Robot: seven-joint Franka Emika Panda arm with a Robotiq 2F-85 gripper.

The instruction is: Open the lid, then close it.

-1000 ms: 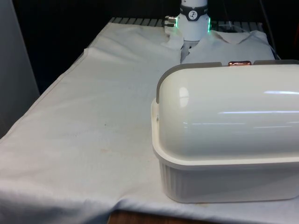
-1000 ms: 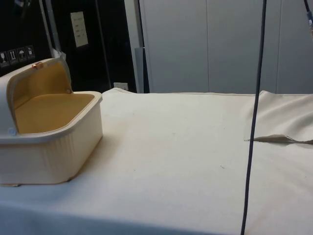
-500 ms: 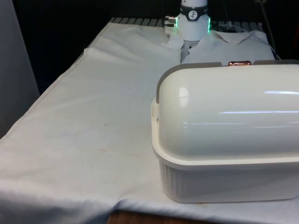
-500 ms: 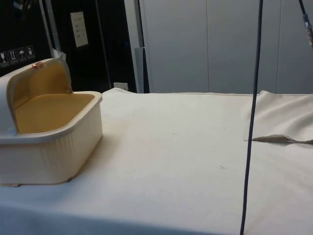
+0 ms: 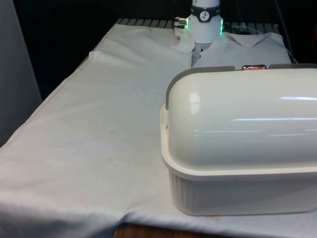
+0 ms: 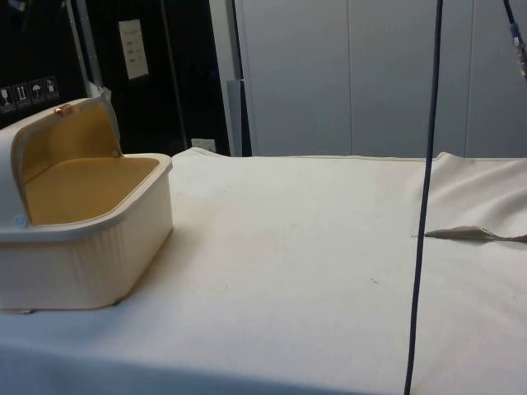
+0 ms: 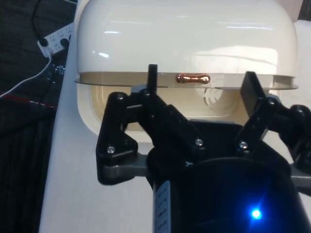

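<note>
The lid (image 6: pixel 70 136) of the cream bread box (image 5: pixel 237 163) is seen rolled back, the tan interior lying exposed in the side view, so the opening half of the task is judged done and the closing is left; the box is placed at the table's near end, at the front view's right. The gripper (image 7: pixel 201 82) is held clear of the box, facing the copper handle (image 7: pixel 193 78) on the lid's edge; its fingers (image 7: pixel 152 80) are spread apart and nothing is grasped.

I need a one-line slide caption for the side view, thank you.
Cream bread box with its lid rolled open, standing on the white cloth.
</note>
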